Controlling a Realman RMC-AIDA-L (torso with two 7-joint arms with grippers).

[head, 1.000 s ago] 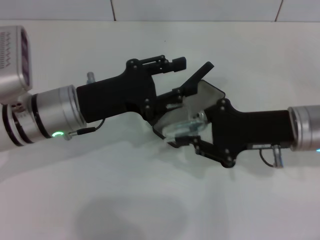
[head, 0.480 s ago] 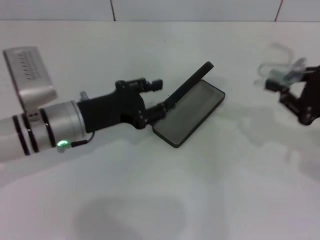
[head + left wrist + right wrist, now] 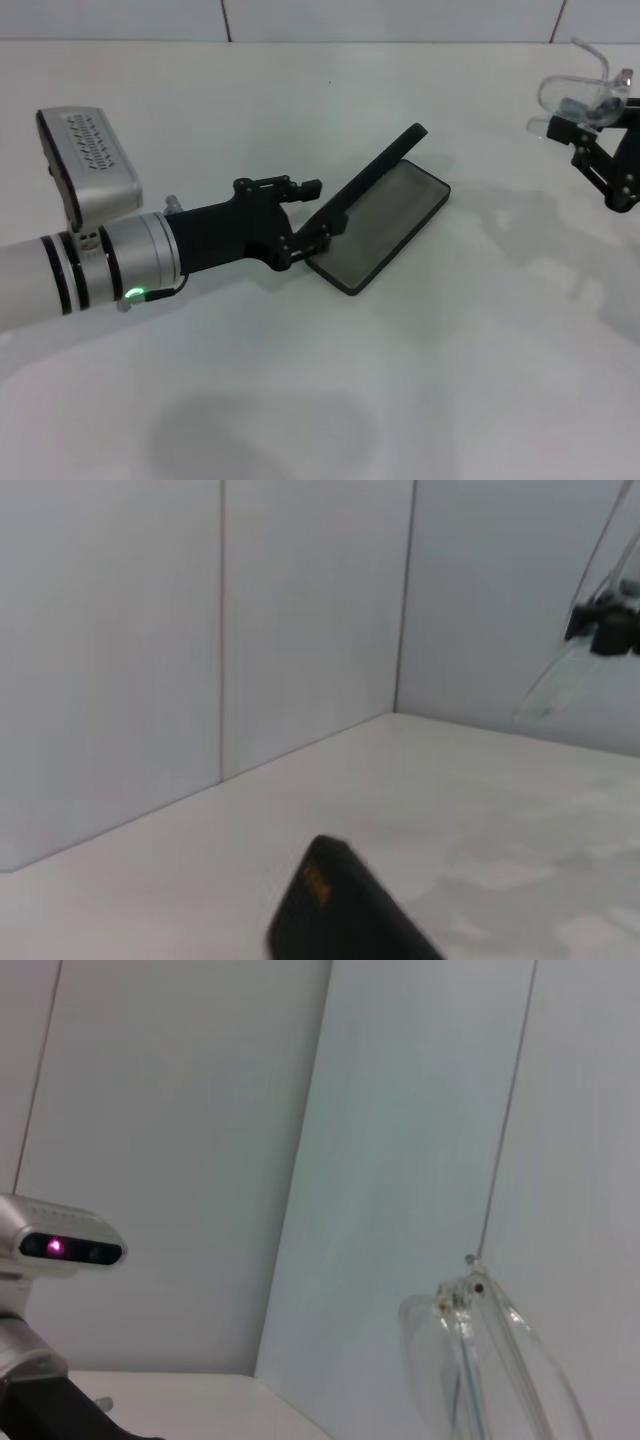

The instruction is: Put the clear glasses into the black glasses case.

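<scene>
We see the right hand [image 3: 592,118] closed on the clear glasses [image 3: 580,92], raised at the right. The left hand [image 3: 318,215] is part open at the open black glasses case [image 3: 385,215] on the table [image 3: 300,380].

Looks like a bare test booth in a robot lab rather than a home or shop. Plain white tabletop [image 3: 320,380], matte and unmarked, running back to white wall panels [image 3: 300,620] split by thin dark seams. Same panelled walls on the side, meeting in a corner in the left wrist view. No furniture, décor or household clutter, only lab hardware: a silver-and-black robot arm [image 3: 110,265] with a glowing green status light [image 3: 133,294], and a grey camera box [image 3: 90,165] mounted on its wrist, seen from the other side with a pink lit sensor [image 3: 55,1246].
</scene>
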